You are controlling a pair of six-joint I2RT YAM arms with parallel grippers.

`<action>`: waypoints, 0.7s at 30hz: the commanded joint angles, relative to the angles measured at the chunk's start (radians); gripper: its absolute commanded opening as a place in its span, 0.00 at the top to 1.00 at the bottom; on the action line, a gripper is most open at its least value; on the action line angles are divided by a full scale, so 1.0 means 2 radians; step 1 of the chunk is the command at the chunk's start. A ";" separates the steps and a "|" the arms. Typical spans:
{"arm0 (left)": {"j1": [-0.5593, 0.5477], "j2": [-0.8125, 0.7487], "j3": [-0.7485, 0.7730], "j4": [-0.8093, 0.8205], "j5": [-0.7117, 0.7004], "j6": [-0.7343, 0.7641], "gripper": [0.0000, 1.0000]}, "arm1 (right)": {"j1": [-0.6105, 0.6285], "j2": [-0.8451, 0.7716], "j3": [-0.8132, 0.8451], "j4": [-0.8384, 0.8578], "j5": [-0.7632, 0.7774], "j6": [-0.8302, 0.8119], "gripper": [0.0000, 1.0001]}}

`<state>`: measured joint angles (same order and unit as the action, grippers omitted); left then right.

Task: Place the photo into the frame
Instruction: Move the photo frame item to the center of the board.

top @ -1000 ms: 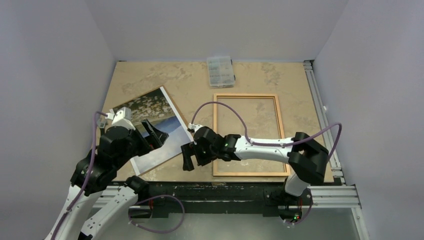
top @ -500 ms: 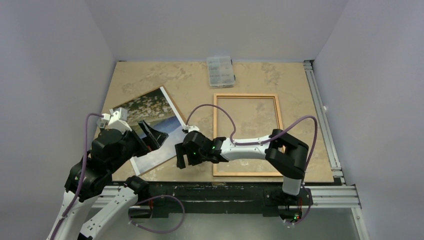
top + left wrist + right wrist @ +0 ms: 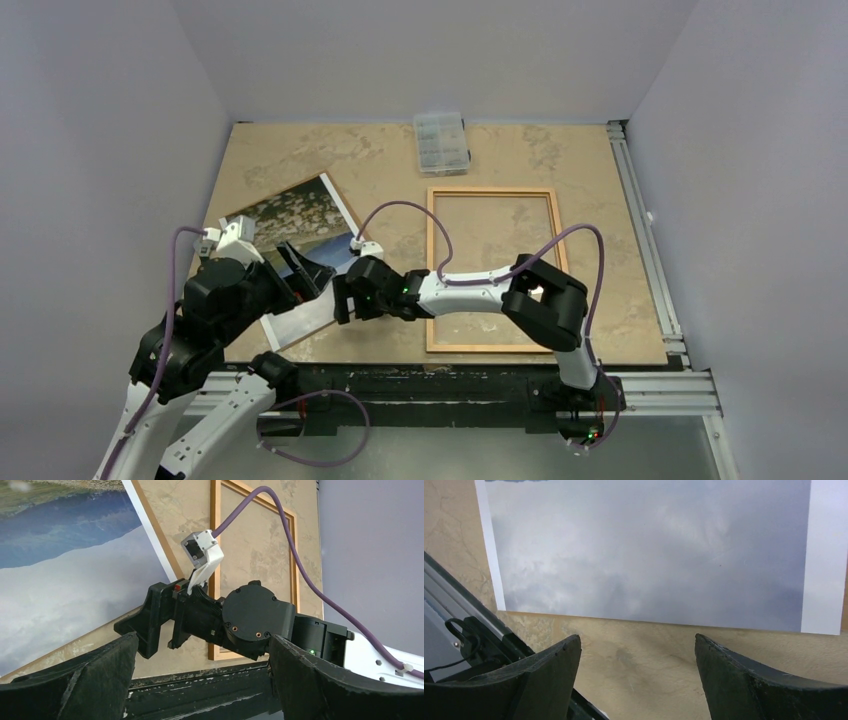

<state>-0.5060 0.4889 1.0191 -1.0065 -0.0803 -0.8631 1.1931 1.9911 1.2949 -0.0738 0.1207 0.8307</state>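
From above: photo [image 3: 290, 215] flat and askew on the surface [image 3: 300, 150], beneath the left tool [image 3: 305, 270] and well to the left of the frame [image 3: 490, 191]. Right tool [image 3: 342, 300] low at the photo's near edge, arm stretched across the frame's near part.

Left wrist: left tool released, jaws wide apart, nothing between them. Photo ahead and to the left, right tool straight ahead, frame beyond it.

Right wrist: right tool likewise released, fingers over bare surface. Photo's borderless edge just ahead, apart from both fingertips.

Soft even light; faint shadows; focus mostly sharp.
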 commanded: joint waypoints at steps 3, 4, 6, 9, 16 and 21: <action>0.003 0.012 0.003 -0.010 -0.024 0.005 0.01 | -0.012 -0.018 -0.027 -0.018 0.073 0.031 0.15; 0.002 0.015 0.002 -0.011 -0.026 0.006 0.01 | -0.017 -0.021 -0.029 -0.018 0.077 0.030 0.14; 0.003 0.020 0.000 -0.011 -0.026 0.007 0.02 | -0.028 -0.021 -0.029 -0.018 0.078 0.030 0.14; 0.002 0.029 -0.003 -0.015 -0.030 0.008 0.03 | -0.050 -0.019 -0.028 -0.017 0.064 0.030 0.13; 0.002 0.055 -0.020 -0.018 -0.045 0.007 0.02 | -0.094 -0.016 -0.028 0.012 0.028 0.009 0.12; 0.002 0.086 -0.034 -0.021 -0.050 0.005 0.02 | -0.117 -0.008 -0.013 0.011 0.014 -0.001 0.12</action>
<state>-0.5060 0.6178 0.9668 -1.0401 -0.1528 -0.8627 0.9874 1.9621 1.2507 -0.0433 0.1631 0.8600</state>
